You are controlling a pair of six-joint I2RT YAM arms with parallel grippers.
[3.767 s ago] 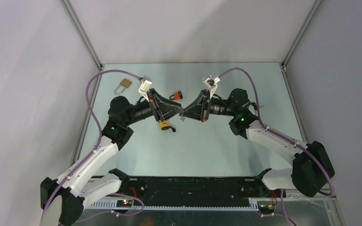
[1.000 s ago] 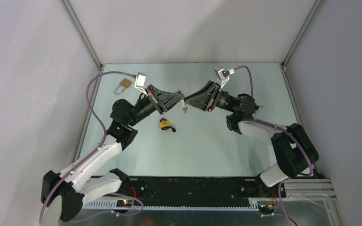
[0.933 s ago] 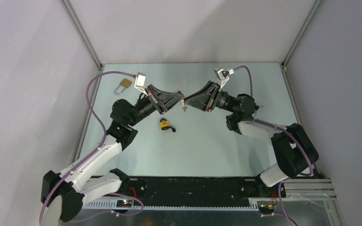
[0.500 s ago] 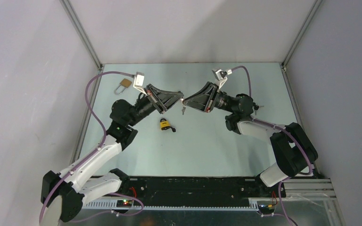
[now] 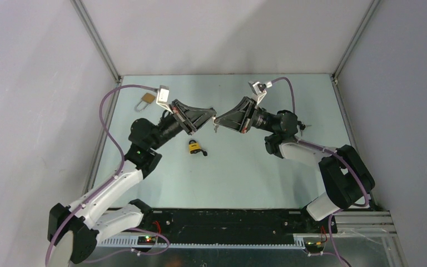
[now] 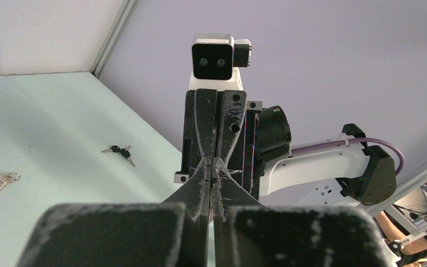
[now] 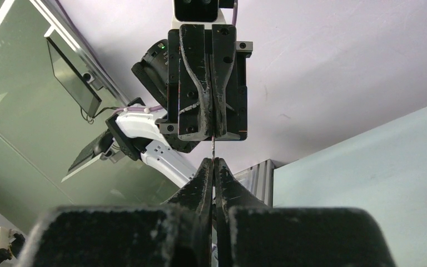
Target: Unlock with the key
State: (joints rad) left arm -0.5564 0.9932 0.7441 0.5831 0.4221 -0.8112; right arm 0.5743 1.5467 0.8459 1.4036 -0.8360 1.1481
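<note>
My left gripper [image 5: 213,115] and right gripper [image 5: 218,117] meet tip to tip above the middle of the table. A thin silver key [image 7: 213,146] runs edge-on between them, and both grippers are shut on it. A second key [image 5: 216,129] hangs below the tips. In the left wrist view my left gripper [image 6: 212,162] is shut, with a sliver of the key between the fingers. In the right wrist view my right gripper [image 7: 213,162] is shut on the blade. A yellow padlock [image 5: 195,147] lies on the table below and left of the tips.
A brass padlock [image 5: 146,99] lies at the back left. Black-headed keys [image 5: 304,127] [image 6: 119,151] lie right of the right arm. A silver key pair [image 6: 0,179] lies on the table in the left wrist view. Walls enclose the table on three sides.
Since 3.8 s ago both grippers have risen from beside the yellow padlock, tips still together. Over the last second they shifted slightly left, and the hanging key swung a little.
</note>
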